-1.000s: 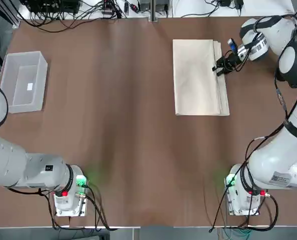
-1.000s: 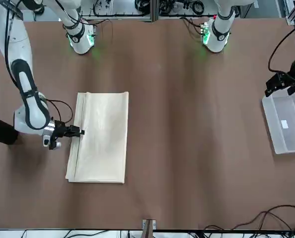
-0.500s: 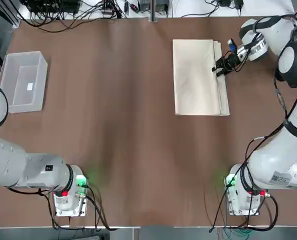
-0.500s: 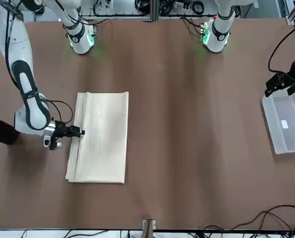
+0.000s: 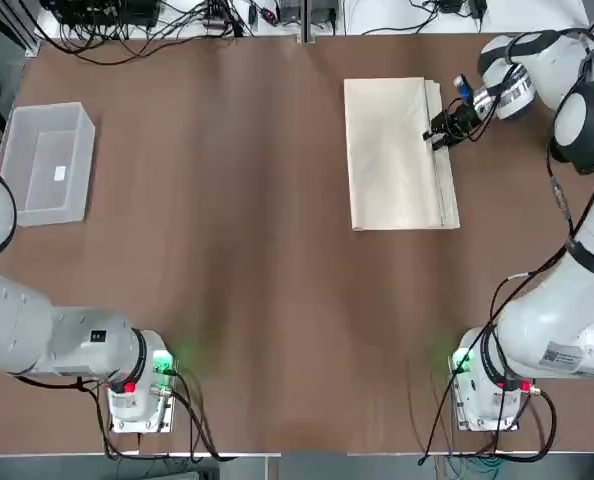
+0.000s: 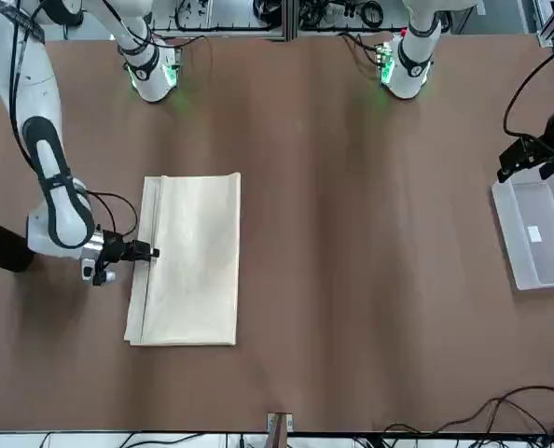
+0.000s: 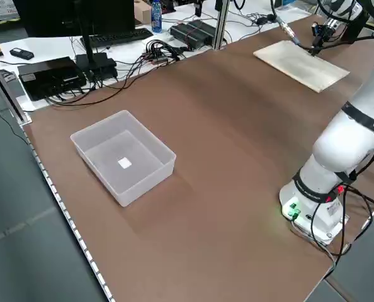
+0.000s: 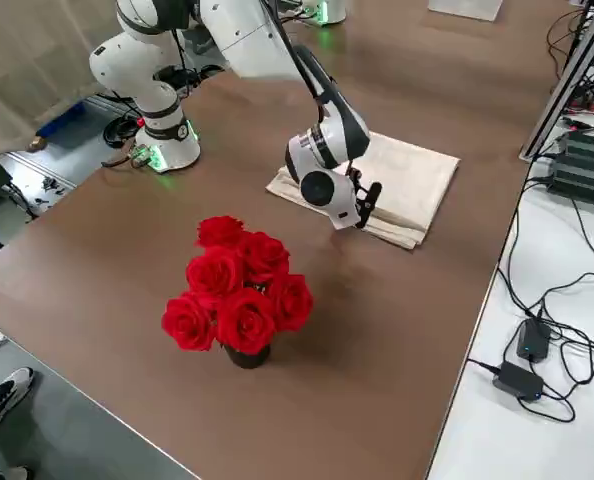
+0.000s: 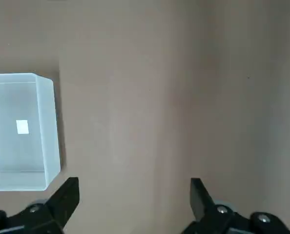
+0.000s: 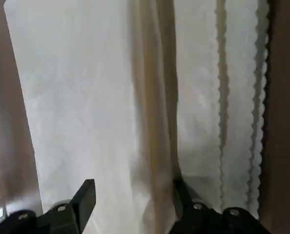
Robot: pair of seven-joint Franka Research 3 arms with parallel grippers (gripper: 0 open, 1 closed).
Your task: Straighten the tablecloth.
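One tablecloth (image 5: 395, 155), one plastic bin (image 5: 47, 165), two robot arms (image 5: 62, 335), apparently seven or so red roses (image 8: 239, 285).

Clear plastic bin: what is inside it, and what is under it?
Inside the clear plastic bin, only a small white label-like patch shows on its floor. Whatever lies directly beneath, apart from brown tabletop around it, is covered.

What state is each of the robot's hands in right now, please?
Left hand: open, holding nothing, near the plastic bin.
Right hand: open, at the tablecloth, one finger by a fold.
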